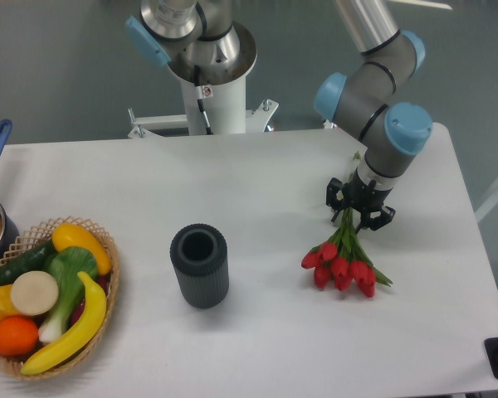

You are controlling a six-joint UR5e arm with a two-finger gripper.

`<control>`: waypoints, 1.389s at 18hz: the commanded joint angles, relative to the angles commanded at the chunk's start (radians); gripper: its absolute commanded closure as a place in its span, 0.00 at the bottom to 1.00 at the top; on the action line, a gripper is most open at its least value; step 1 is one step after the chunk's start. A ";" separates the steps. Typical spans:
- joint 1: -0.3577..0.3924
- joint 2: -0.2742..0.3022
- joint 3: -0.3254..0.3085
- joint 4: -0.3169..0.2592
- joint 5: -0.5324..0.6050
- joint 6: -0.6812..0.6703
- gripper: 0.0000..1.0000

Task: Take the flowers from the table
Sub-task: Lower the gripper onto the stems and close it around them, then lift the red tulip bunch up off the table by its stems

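Right of centre on the tabletop [257, 191], flowers [342, 264] lie flat, stems pointing up-frame. Hand [358, 214] sits low over the stem ends, fingers drawn in around them; firm hold unconfirmed. Judgement: squeeze the stems gently, then lift straight up.

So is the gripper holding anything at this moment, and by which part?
The two-finger gripper has its fingers on either side of the green stems of the red tulip bunch, which lies on the white table; whether they actually clamp cannot be told.
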 joint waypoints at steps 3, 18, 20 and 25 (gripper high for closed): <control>0.002 0.003 0.000 -0.002 -0.002 0.000 0.66; 0.008 0.125 0.058 -0.026 -0.020 -0.017 0.75; 0.008 0.176 0.074 -0.032 -0.061 -0.053 0.75; 0.008 0.307 0.100 -0.038 -0.296 -0.195 0.75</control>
